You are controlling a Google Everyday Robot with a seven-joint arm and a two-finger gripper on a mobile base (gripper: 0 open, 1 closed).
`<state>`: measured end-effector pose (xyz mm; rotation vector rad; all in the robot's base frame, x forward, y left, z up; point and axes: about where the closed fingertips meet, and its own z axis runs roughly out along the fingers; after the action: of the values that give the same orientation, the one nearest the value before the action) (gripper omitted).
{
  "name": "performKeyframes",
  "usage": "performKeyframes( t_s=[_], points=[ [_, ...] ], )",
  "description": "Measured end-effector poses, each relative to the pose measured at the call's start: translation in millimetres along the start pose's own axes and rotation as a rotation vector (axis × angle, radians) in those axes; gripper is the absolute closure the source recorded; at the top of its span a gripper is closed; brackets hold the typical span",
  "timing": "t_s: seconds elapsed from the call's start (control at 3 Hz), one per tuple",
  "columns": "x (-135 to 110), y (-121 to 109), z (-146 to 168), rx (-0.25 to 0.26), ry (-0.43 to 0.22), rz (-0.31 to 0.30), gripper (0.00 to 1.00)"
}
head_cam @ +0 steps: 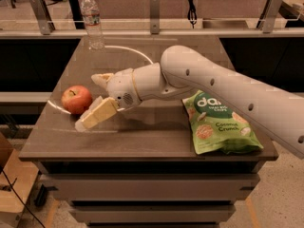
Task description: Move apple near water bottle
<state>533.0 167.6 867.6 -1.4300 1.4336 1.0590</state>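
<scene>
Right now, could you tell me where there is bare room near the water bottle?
Bare tabletop lies right of the water bottle and between it and the apple. Crowded: front left, where the open gripper sits beside the apple; the chip bag fills the right.

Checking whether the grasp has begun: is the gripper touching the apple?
Cannot tell. In the camera view the open gripper has its lower finger overlapping the apple at its right edge, and neither a gap nor contact shows plainly.
</scene>
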Motion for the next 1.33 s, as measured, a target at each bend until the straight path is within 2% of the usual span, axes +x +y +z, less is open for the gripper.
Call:
performKeyframes(
  t_s=[0.33,0.67,1.33],
  points=[
    [-1.7,-1.9,22.4,-0.026,-0.027,-0.007,0.00],
    [0.8,-5.1,37.4,-0.050,-0.049,0.007,0.18],
    [-3.8,-13.2,41.4,-0.051,-0.082,0.011,0.65]
  ],
)
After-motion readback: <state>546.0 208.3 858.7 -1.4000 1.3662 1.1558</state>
